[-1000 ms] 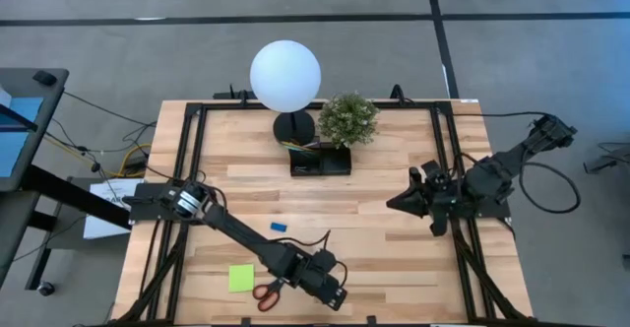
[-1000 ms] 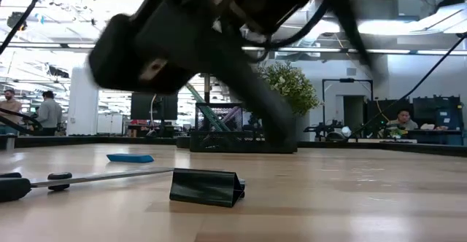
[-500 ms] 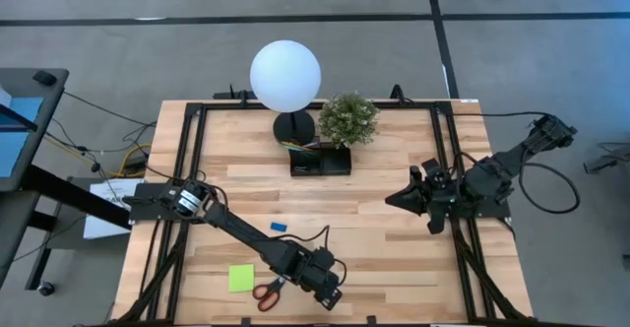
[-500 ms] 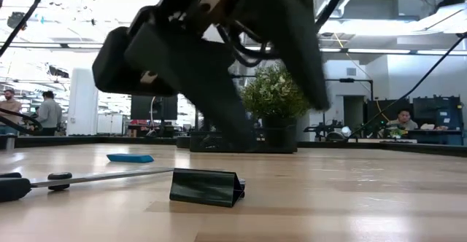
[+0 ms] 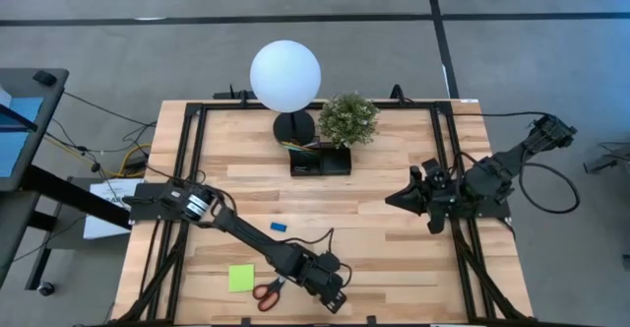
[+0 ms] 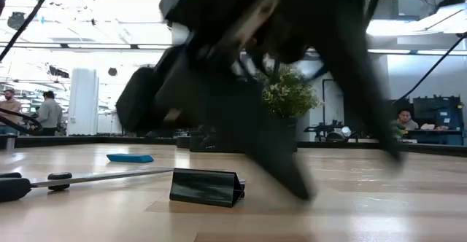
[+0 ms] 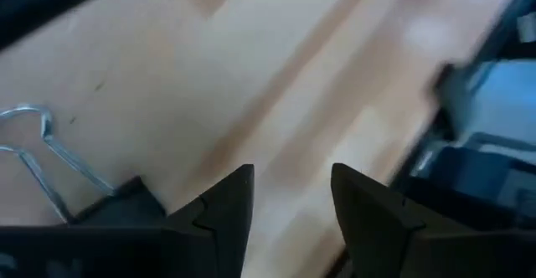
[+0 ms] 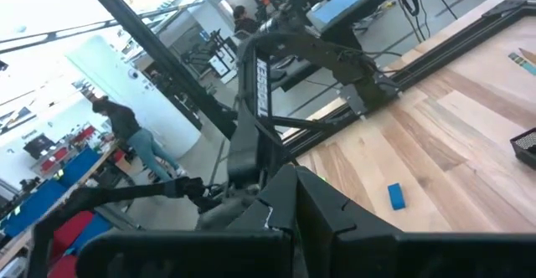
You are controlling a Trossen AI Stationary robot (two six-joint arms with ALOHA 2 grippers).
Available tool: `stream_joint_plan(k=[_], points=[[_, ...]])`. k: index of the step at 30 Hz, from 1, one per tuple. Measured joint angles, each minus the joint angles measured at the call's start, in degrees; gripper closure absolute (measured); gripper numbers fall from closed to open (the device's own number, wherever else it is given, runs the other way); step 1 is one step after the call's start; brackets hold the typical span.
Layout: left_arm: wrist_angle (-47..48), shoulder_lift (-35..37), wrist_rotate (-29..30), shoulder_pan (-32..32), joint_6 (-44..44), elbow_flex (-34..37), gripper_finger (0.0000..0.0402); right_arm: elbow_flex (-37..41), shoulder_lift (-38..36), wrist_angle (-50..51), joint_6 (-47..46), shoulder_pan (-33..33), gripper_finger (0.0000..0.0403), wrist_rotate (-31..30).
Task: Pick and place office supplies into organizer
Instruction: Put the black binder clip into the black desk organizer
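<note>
A black binder clip (image 6: 206,187) lies on the wooden table near its front edge, with its wire handles (image 7: 33,144) flat on the wood. My left gripper (image 7: 293,203) is open and hangs low beside the clip, slanting down, with only bare table between its fingers. In the low view one of its fingertips (image 6: 292,185) sits just off the wood, to the right of the clip. Red-handled scissors (image 5: 266,290), a lime-green sticky pad (image 5: 241,278) and a blue eraser (image 5: 279,227) lie to its left. The black organizer (image 5: 320,160) stands at the far middle. My right gripper (image 5: 394,202) waits shut, raised at the right.
A lamp with a white globe (image 5: 285,76) and a potted plant (image 5: 347,118) stand right behind the organizer. Black frame rails (image 5: 445,169) run along the table's sides. People stand and sit in the room beyond the table.
My left gripper has come down toward the table beside the binder clip and has rolled a little about its own axis. The clip, the scissors and the eraser have stayed where they were.
</note>
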State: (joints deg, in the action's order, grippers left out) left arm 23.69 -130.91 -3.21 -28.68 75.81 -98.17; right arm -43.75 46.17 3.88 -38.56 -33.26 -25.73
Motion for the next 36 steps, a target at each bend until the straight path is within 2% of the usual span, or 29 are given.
stream_joint_plan(k=[4,17,22,28,36], points=[[-1.33,-2.35,-2.38,-0.18,2.13,-1.53,0.0274,0.0,0.0,0.33,-0.01,0.0,0.0402,-0.18],[10.34,-1.49,4.98,-0.2,0.29,-1.9,0.0395,0.0,0.0,0.42,-0.01,0.0,0.0402,-0.31],[13.9,-0.75,6.12,0.67,0.09,-1.86,0.0397,-0.01,0.0,0.42,-0.01,0.0,0.0402,-0.31],[23.19,1.3,9.93,1.32,-0.46,-1.53,0.04,-0.01,0.0,0.42,-0.01,0.0,0.0402,-0.04],[22.71,5.2,14.38,2.86,1.33,-1.36,0.0401,0.0,0.0,0.67,0.04,0.0,0.0402,0.08]])
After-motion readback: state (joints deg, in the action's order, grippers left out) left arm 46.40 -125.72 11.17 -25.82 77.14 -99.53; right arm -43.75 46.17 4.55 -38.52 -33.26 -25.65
